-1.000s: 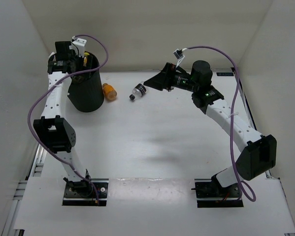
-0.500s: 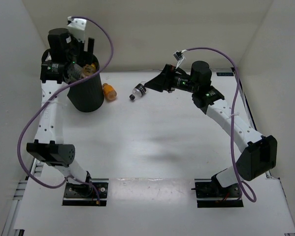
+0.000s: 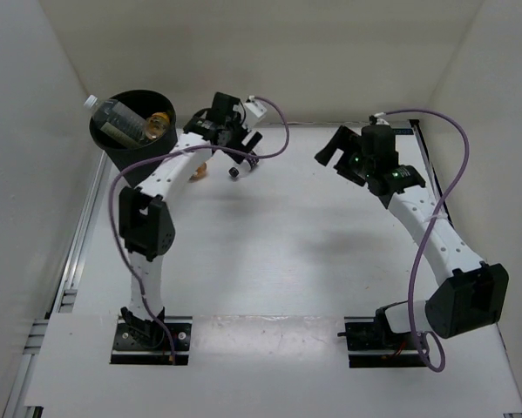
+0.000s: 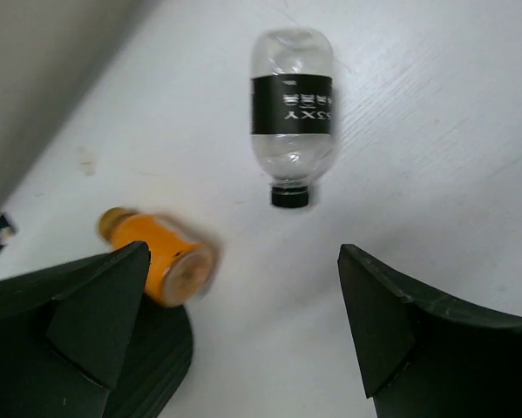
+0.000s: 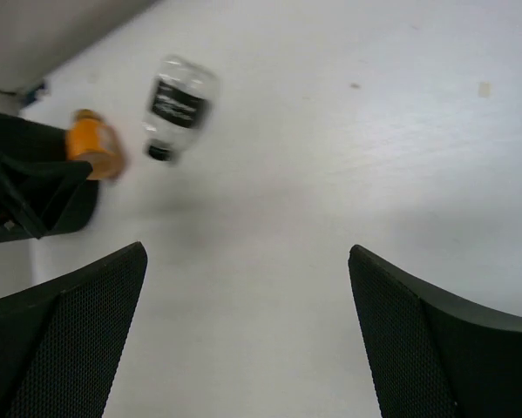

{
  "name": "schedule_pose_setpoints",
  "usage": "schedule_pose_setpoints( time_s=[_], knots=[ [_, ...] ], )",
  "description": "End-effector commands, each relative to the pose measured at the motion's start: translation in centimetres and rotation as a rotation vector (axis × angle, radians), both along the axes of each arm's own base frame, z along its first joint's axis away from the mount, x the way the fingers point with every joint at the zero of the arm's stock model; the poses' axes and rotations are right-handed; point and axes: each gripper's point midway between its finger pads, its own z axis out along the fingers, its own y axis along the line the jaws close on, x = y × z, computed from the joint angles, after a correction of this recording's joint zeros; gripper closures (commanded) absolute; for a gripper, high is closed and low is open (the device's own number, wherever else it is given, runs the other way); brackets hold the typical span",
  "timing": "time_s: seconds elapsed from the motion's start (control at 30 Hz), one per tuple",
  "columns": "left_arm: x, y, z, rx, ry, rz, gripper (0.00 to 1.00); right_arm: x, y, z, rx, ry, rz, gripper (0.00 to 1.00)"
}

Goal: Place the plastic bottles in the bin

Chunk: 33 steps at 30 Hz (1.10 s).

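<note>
The black ribbed bin (image 3: 121, 161) stands at the far left and holds a clear bottle (image 3: 111, 117) and an orange-capped bottle (image 3: 160, 123). The dark-labelled bottle (image 4: 292, 117) lies on the table, cap toward my left gripper; it also shows in the right wrist view (image 5: 175, 104). The stubby orange bottle (image 4: 156, 258) lies beside the bin's base (image 4: 152, 361). My left gripper (image 3: 232, 146) hangs open and empty above these two bottles. My right gripper (image 3: 333, 150) is open and empty, well to their right.
White walls close the table at the back and on both sides. The left arm stretches from its base across to the right of the bin. A purple cable loops off each arm.
My left gripper has swung from over the bin to the right, above the two bottles on the table. My right gripper has pulled back right from the dark-labelled bottle. The bin sits where it did before.
</note>
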Motion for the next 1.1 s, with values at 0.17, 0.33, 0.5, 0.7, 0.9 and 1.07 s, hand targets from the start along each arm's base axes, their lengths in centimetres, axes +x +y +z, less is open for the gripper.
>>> schedule_pose_setpoints(
  time_s=[0.17, 0.33, 0.5, 0.7, 0.9, 1.07],
  knots=[
    [4.0, -4.3, -4.7, -0.051, 0.057, -0.097, 0.00, -2.8, -6.2, -6.0, -0.270, 0.148, -0.087, 0.00],
    [6.9, -3.8, -6.7, -0.022, 0.020, 0.002, 0.00, -3.4, -6.1, -7.0, -0.257, 0.176, -0.047, 0.00],
    [7.6, -5.2, -9.6, -0.051, 0.038, 0.004, 0.00, -3.1, -6.3, -8.2, -0.283, 0.204, -0.023, 0.00],
    [7.4, -6.1, -13.3, -0.227, 0.179, -0.031, 0.00, -2.4, -7.9, -7.9, -0.323, 0.209, -0.058, 0.00],
    [8.0, -6.0, -14.3, -0.218, 0.176, -0.018, 0.10, -1.5, -8.6, -7.0, -0.325, 0.196, -0.077, 0.00],
    [8.1, -5.7, -11.9, -0.214, 0.132, -0.015, 0.62, -1.2, -8.4, -6.4, -0.318, 0.190, -0.070, 0.00]
  ],
)
